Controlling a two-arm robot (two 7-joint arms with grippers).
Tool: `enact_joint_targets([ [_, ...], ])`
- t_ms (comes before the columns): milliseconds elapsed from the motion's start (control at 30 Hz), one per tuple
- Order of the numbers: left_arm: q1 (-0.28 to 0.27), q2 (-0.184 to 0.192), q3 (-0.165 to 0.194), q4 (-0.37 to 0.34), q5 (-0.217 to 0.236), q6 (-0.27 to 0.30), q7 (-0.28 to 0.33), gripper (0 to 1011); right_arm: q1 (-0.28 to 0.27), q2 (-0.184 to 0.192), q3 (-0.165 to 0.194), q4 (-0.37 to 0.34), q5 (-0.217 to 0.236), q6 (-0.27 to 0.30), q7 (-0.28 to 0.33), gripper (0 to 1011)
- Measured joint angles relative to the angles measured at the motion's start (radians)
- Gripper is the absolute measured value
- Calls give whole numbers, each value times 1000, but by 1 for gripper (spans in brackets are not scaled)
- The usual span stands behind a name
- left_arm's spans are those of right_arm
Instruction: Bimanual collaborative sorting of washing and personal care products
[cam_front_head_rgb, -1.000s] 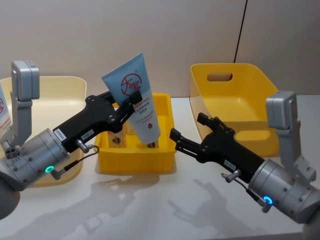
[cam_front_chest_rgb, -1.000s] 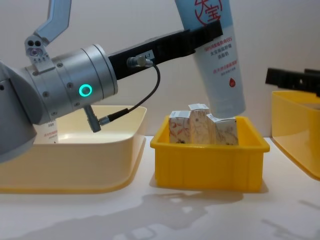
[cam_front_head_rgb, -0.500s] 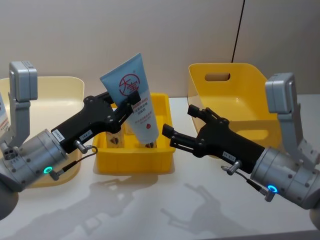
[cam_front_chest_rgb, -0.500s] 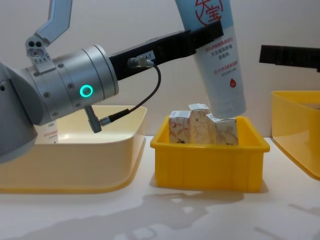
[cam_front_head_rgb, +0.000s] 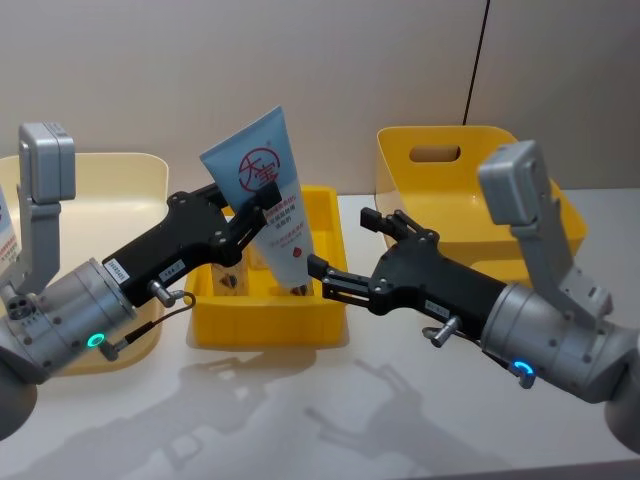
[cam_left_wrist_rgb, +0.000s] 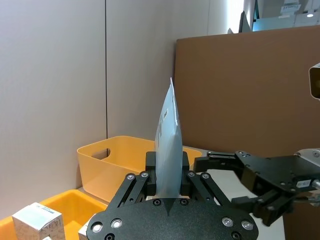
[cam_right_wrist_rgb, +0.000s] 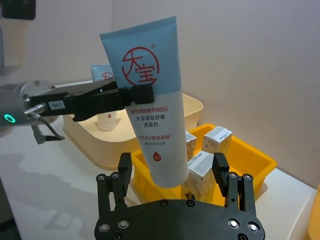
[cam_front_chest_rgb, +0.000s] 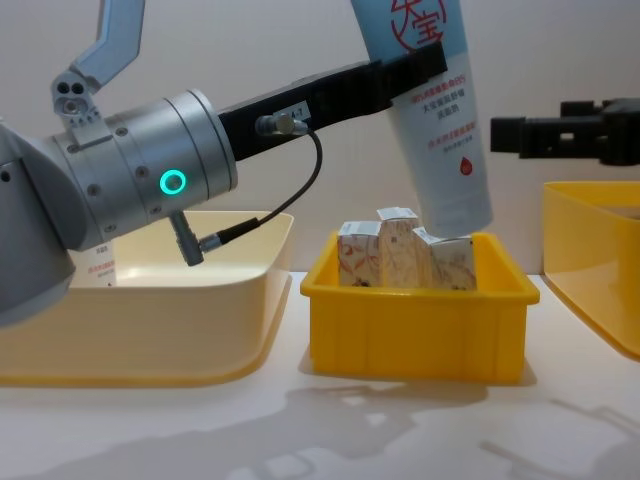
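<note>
The tube (cam_front_head_rgb: 262, 190), marked 大宝 in a red ring and printed 大宝保湿舒缓洗面奶, was held tilted, cap down, over the small yellow bin (cam_front_head_rgb: 270, 322). It was pinched at mid-body by the left gripper (cam_front_head_rgb: 268, 208). The right gripper (cam_front_head_rgb: 338, 240) was poised with fingers spread above the bin's right rim, apart from the tube. Orange-patterned cartons (cam_front_chest_rgb: 400, 255) were stood inside the bin.

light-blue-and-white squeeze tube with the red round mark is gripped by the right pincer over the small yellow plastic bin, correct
No, the left pincer grips the light-blue-and-white squeeze tube over the small yellow plastic bin; the head view shows it. The right pincer is open.
</note>
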Motion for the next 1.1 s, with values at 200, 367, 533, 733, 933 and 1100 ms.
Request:
enact_joint_targets([
  [200,0,0,0,0,0,0,0,249,42,-8,-43,30,-52,-6,-12,1001],
  [367,0,0,0,0,0,0,0,249,75,-24,-72,61,-83,-16,-18,1001],
  [533,0,0,0,0,0,0,0,249,113,-51,-102,105,-110,-30,-19,1001],
  [733,0,0,0,0,0,0,0,249,148,-79,-126,152,-130,-43,-17,1001],
  [933,0,0,0,0,0,0,0,250,190,-113,-151,208,-146,-55,-3,1001],
  [1100,0,0,0,0,0,0,0,249,211,-131,-164,238,-153,-60,4,1001],
])
